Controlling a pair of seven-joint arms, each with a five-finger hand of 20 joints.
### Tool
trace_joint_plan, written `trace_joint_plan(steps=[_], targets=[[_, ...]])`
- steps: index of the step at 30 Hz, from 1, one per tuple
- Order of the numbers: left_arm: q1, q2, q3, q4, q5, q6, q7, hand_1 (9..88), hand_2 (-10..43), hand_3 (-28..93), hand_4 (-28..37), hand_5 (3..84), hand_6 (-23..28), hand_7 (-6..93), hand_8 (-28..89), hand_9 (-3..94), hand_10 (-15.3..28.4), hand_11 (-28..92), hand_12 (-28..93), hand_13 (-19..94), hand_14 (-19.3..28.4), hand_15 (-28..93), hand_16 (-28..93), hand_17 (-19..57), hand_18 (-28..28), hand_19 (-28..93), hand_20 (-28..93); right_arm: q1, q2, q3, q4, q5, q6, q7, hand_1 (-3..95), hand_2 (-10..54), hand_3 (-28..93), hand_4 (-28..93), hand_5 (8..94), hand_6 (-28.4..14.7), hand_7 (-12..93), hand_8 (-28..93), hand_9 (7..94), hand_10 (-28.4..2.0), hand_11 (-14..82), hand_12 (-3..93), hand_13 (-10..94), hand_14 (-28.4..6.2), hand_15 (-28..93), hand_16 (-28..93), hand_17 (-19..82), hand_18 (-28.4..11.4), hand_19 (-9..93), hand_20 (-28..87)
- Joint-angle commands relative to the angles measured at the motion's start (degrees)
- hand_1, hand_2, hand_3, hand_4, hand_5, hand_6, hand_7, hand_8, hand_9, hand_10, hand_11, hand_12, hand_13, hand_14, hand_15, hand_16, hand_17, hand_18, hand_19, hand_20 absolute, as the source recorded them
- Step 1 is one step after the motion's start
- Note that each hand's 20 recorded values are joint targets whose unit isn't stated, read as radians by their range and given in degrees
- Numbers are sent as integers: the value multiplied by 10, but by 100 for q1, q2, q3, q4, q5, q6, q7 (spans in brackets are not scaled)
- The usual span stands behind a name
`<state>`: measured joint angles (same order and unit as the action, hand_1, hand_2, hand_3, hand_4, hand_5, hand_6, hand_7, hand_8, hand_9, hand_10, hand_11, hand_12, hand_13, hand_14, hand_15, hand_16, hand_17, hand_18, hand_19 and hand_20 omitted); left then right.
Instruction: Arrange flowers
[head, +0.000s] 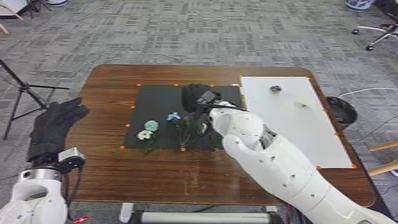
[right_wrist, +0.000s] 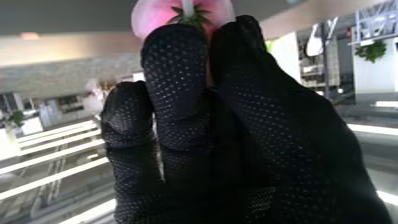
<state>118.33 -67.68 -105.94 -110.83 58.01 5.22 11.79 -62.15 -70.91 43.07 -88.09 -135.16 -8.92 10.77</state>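
Me: ok so from where I'm standing, the right hand (head: 193, 95) is over the far part of the black mat (head: 160, 92), and it's got a pink flower (right_wrist: 153, 16) pinched between fingers and thumb, just under the bloom. What would you worry about?

Pal: the pinch, honestly. It's right up by the bloom, so if the grip's too tight it could crush the base, and too loose, the whole thing could twist when the arm turns.

Me: and the neighbours? The blue flower (head: 173, 116) is just beside that glove, with green stems (head: 184, 131) on the mat right by the wrist.

Pal: yeah, a low sideways swing could snag one and drag it along (fake stems love hooking onto fabric, ask my scarf). The teal flower (head: 151, 125) and white flower (head: 145, 134) are nearly on top of each other nearer the left, so probably safer. I'd lift first, then go across.

Me: across to the white board (head: 315, 145), I guess? The purple-blue flower (head: 275, 89) and a pale flower (head: 305, 102) lie there, apart.

Pal: my guess too. Dropping it too close could bump those. Left hand (head: 55, 127)?

Me: open, off by the table's left edge, holding nothing.
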Motion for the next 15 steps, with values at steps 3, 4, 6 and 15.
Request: trace_joint_plan(steps=[3, 4, 6, 15], targets=[[-59, 20, 51, 22, -3, -39, -77, 178, 115, 674, -283, 521, 31, 169, -65, 499, 153, 256, 164, 397, 189, 231, 21, 66, 128, 115, 177, -140, -34, 127, 102, -150, -288, -56, 655, -85, 569, -137, 775, -11, 146, 87, 809, -124, 49, 326, 789, -68, 442, 401, 419, -194, 743, 577], [-54, 18, 47, 23, -7, -49, -83, 178, 115, 675, -283, 521, 31, 169, -65, 500, 153, 255, 163, 397, 190, 231, 21, 66, 128, 115, 177, -128, -29, 122, 97, -108, -283, -42, 645, -86, 568, -134, 774, -11, 148, 86, 807, -124, 48, 326, 788, -70, 453, 381, 419, -195, 744, 575], [-65, 23, 58, 31, -5, -59, -87, 178, 115, 674, -283, 520, 31, 169, -64, 499, 153, 255, 163, 397, 190, 231, 21, 65, 129, 115, 178, -115, -10, 119, 64, -105, -280, -11, 629, -89, 564, -127, 772, -11, 150, 83, 800, -124, 56, 316, 785, -74, 470, 345, 419, -197, 745, 573], [-67, 30, 33, 28, 1, -77, -115, 178, 114, 674, -283, 521, 30, 168, -64, 499, 153, 255, 164, 395, 190, 230, 21, 64, 129, 115, 177, -42, 53, 86, -36, 46, -246, 197, 517, -95, 596, -121, 676, 0, 127, 25, 730, -141, 155, 181, 771, -85, 500, 316, 405, -211, 757, 576]])
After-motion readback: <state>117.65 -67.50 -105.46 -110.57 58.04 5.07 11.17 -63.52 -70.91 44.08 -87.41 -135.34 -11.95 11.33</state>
